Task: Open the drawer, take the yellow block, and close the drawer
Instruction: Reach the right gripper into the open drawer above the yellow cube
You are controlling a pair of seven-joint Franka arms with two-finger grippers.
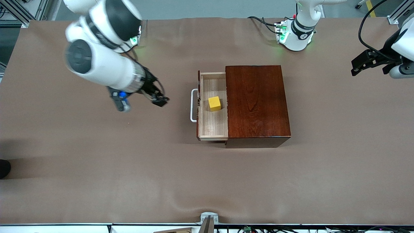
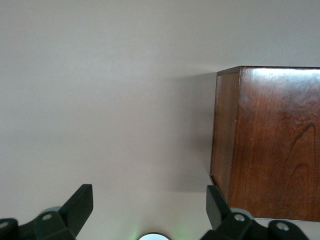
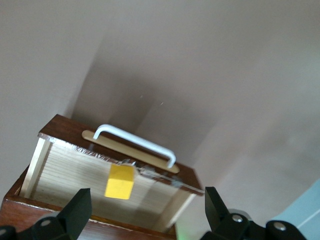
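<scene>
Hovering wide open and empty, right pincer over bare table near drawer handle, left pincer open, waiting.

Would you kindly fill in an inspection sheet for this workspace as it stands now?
Surface: table covered in brown cloth, slightly wrinkled near the front camera.
Job's things: drawer pulled partly out of the box, its handle toward the right arm's end; block sits inside the drawer.
Clutter: nothing seen.
Tools: right tool open, empty, over bare table short of the handle; left tool open, empty, waiting at the left arm's end of the table.
Cables: black cables at the idle middle arm's base; another runs to the left arm.
Surroundings: metal frame rails at the table's edges; a clamp on the near edge.
</scene>
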